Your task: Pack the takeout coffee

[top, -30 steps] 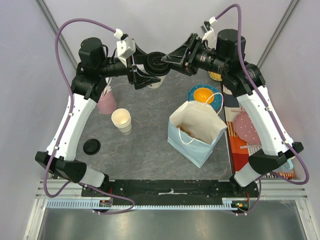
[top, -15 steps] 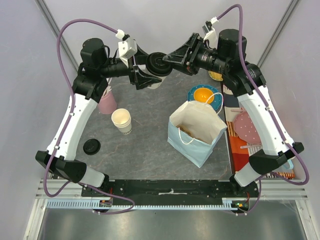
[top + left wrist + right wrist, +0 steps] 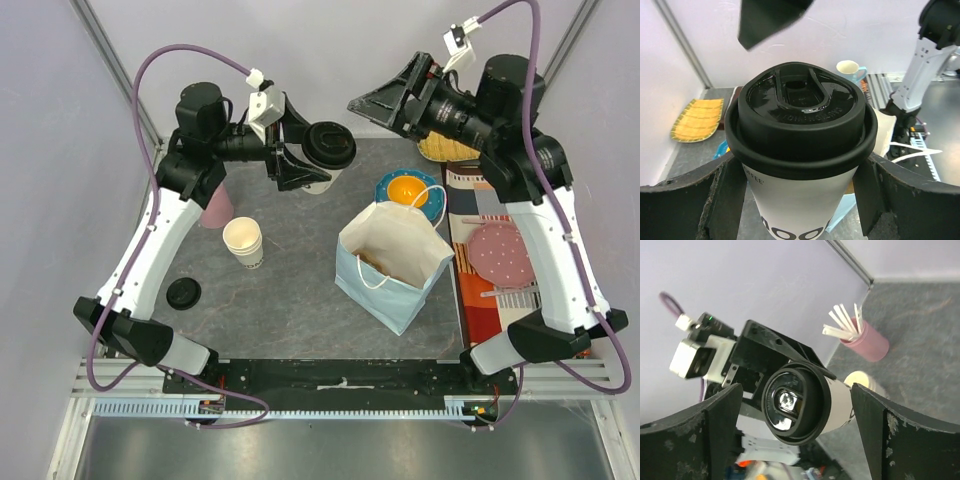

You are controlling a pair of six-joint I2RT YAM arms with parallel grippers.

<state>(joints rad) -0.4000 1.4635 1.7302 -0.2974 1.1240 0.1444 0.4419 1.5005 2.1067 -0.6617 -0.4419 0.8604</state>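
The takeout coffee (image 3: 330, 147), a white paper cup with a black lid, is held off the table at the back, left of the bag. My left gripper (image 3: 314, 150) is shut on the cup's body. In the left wrist view the coffee (image 3: 800, 115) fills the frame between both fingers (image 3: 722, 200). My right gripper (image 3: 363, 112) hangs open to the upper right of the cup, apart from it. In the right wrist view its wide jaws frame the lid (image 3: 794, 402) from a distance.
An open light-blue paper bag (image 3: 395, 262) stands at centre right. A lidless cream cup (image 3: 243, 242), a pink cup of white sticks (image 3: 213, 205) and a loose black lid (image 3: 183, 293) sit on the left. A blue plate (image 3: 432, 200) lies behind the bag.
My right gripper has let go of the cup's lid, opened wide and pulled back to the right. The left gripper keeps the cup, shifted slightly right and nearer.
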